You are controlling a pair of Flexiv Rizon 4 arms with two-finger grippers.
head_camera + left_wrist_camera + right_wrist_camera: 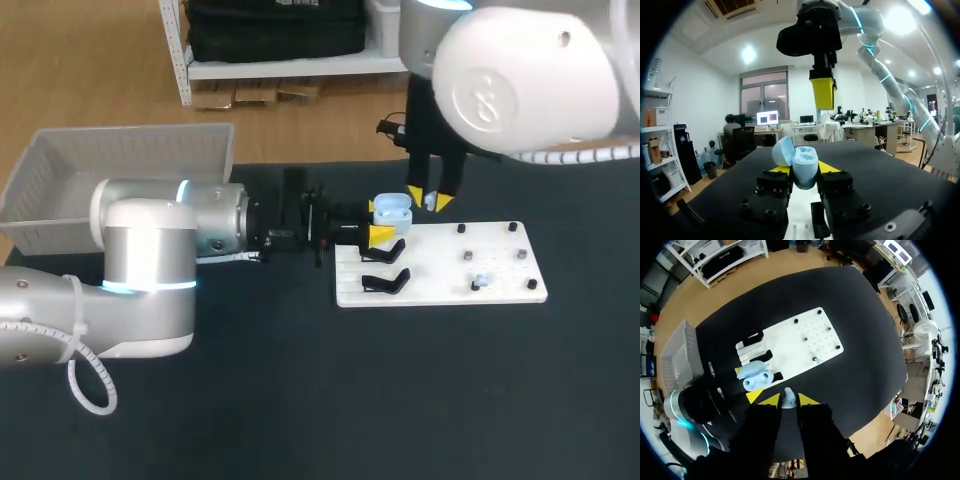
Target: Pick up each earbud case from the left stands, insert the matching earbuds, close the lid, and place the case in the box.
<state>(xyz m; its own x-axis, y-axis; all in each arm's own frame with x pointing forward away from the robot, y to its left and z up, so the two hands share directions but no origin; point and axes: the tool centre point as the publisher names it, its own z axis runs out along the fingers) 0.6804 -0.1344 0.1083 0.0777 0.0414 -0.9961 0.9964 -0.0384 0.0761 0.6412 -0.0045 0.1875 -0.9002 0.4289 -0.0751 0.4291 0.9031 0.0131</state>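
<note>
The left pincer (377, 222), in the head view, grips a pale blue earbud case (392, 209) over the left end of the white stand board (440, 262). The right pincer (429, 200) hangs just beside the case. The box (120, 165) stands at the far left of the bench (300, 400).

Left wrist view: the case is clamped between both fingers, lid tipped open; its contents cannot be made out.

Right wrist view: the right pincer pinches an earbud (789, 396) between its tips. A second earbud (817, 360) lies on the board.
</note>
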